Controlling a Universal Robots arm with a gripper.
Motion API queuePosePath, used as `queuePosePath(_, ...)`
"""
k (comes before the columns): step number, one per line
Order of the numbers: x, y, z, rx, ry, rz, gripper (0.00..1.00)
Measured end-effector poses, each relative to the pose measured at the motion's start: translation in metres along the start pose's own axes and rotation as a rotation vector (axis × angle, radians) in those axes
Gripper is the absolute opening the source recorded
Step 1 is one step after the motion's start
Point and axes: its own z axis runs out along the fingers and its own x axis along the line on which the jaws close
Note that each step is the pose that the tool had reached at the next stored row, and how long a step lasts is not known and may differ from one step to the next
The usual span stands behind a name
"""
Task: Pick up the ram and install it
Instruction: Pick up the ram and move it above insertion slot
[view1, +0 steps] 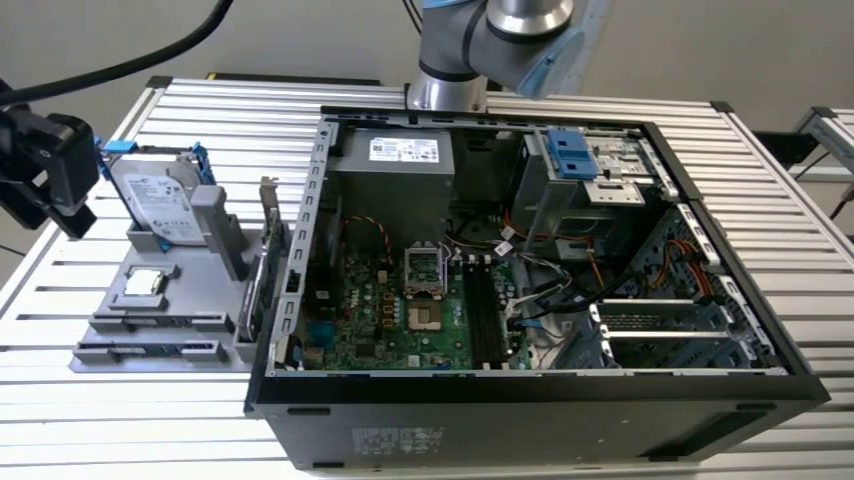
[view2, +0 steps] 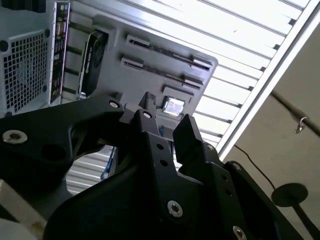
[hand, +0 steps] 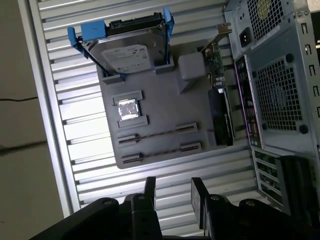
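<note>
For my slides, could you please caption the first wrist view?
Open gripper poised near the ram in its gray tray.

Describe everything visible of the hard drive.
The hard drive is a flat metal box with a silvery, labelled face, framed by a blue plastic bracket. It stands on end, tilted back, its lower end seated in a slot of the grey holder, at the exterior view's left of the open computer case.

One computer case (view1: 534, 420), one hard drive (hand: 125, 55), one processor chip (hand: 128, 108), one expansion card (hand: 220, 112)
</note>
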Motion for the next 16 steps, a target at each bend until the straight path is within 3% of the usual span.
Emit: queuePosePath(16,0.0001,0.0004,0.0011,0.0007,-0.0057,0.117,1.0)
